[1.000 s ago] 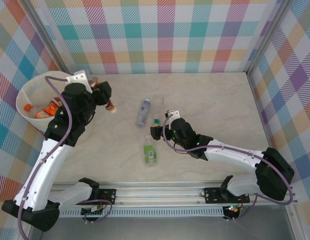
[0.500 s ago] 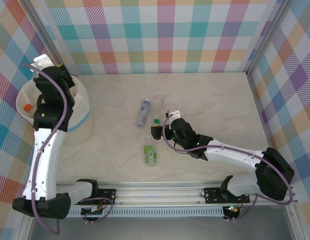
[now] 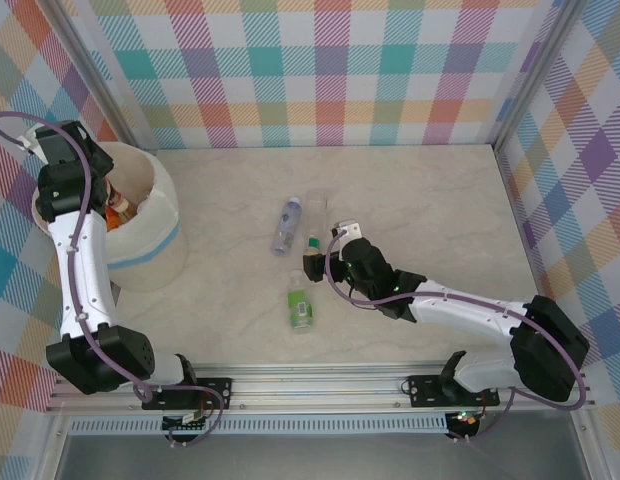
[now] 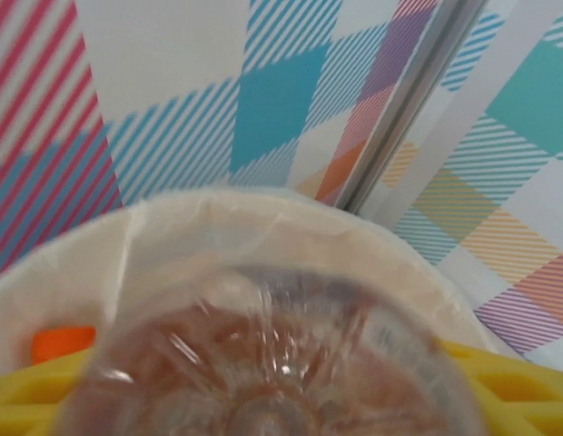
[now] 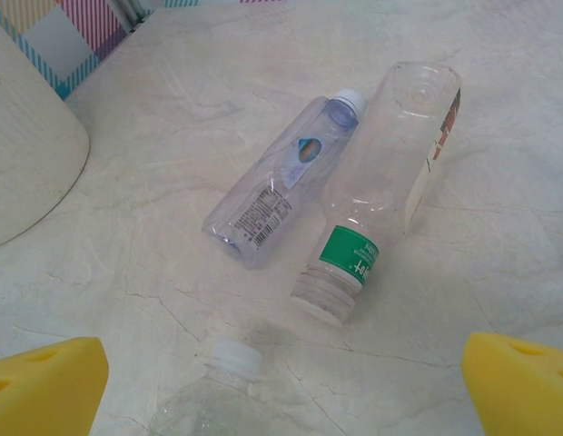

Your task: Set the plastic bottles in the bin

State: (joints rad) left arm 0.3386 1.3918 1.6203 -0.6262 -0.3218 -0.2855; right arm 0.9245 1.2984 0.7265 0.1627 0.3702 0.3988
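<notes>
Left claw (image 4: 281, 391) over the bin (image 3: 155, 235), brown bottle (image 4: 263, 345) between its jaws; we can't tell pinching or loose. Let's release fully before lifting. Right claw (image 5: 281, 372) spread.

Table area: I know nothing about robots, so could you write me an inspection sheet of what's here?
Surface: pale marbled tabletop.
Job's things: large round white soft-sided bin with a blue band at far left, an orange cap showing inside. Three clear plastic bottles lie mid-table: blue-labelled bottle, bottle with a green neck band, green-labelled bottle.
Clutter: nothing seen.
Grippers: left gripper over the bin, a clear brownish bottle between its yellow fingers; grip uncertain. Right gripper open above the loose bottles.
Cables: purple cable along each arm.
Surroundings: pastel checked walls; metal rail at the near edge.
</notes>
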